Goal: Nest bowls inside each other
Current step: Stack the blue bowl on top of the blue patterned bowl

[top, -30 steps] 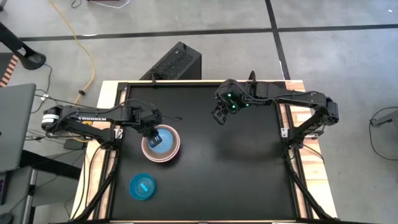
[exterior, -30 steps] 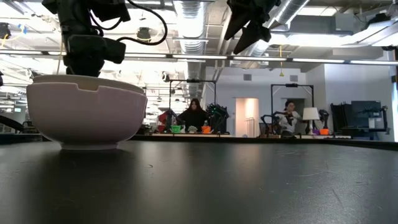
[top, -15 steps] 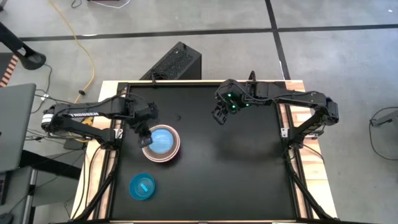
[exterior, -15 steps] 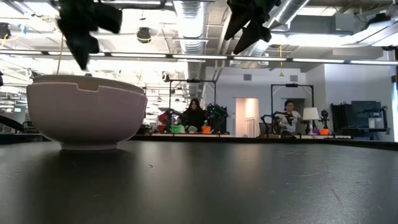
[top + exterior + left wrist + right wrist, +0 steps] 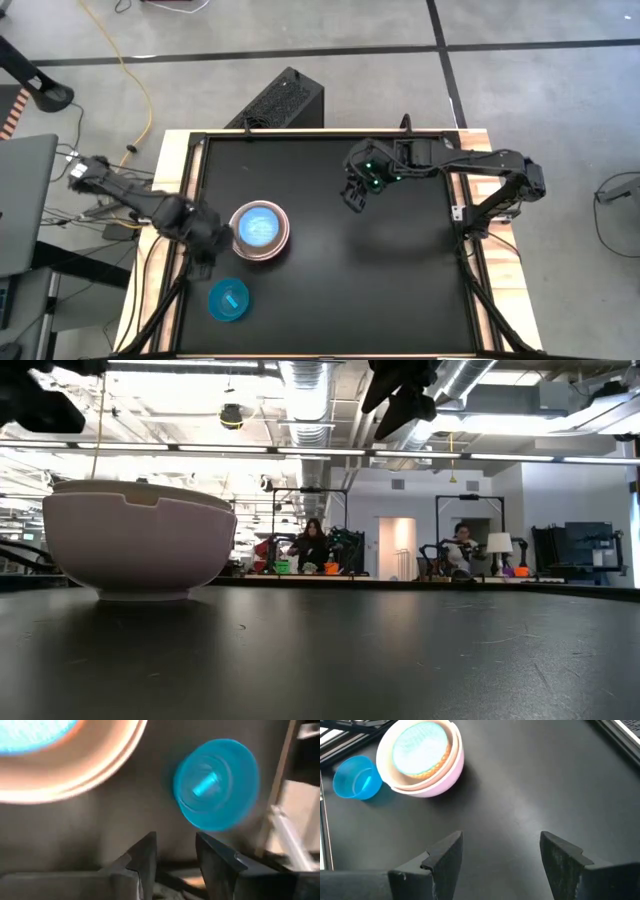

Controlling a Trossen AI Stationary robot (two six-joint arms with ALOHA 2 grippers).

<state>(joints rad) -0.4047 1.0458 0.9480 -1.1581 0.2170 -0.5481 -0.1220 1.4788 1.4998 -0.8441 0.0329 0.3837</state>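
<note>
A stack of bowls (image 5: 260, 230) stands on its base on the black table: a pink outer bowl (image 5: 451, 767), a pale beige one inside it, and a sky-blue one (image 5: 420, 745) innermost. A small cyan-teal bowl (image 5: 229, 300) stands alone nearer the table's near left corner, and also shows as the teal bowl (image 5: 217, 782) in the left wrist view. My left gripper (image 5: 207, 243) hangs at the table's left edge between the stack and the teal bowl, open (image 5: 175, 837) and holding nothing. My right gripper (image 5: 353, 195) hovers high over the table's middle, open (image 5: 501, 837) and holding nothing.
A raised black frame rail (image 5: 190, 200) runs along the table's left edge, close beside my left gripper. Bare black tabletop (image 5: 380, 280) lies to the right of the stack. A black box (image 5: 280, 100) stands on the floor beyond the far edge.
My left gripper has let go of the sky-blue bowl, which stays nested in the stack. It has risen out of the stack and swung quickly toward the table's left edge and a little toward the near edge, turning as it went. The stack has not moved.
</note>
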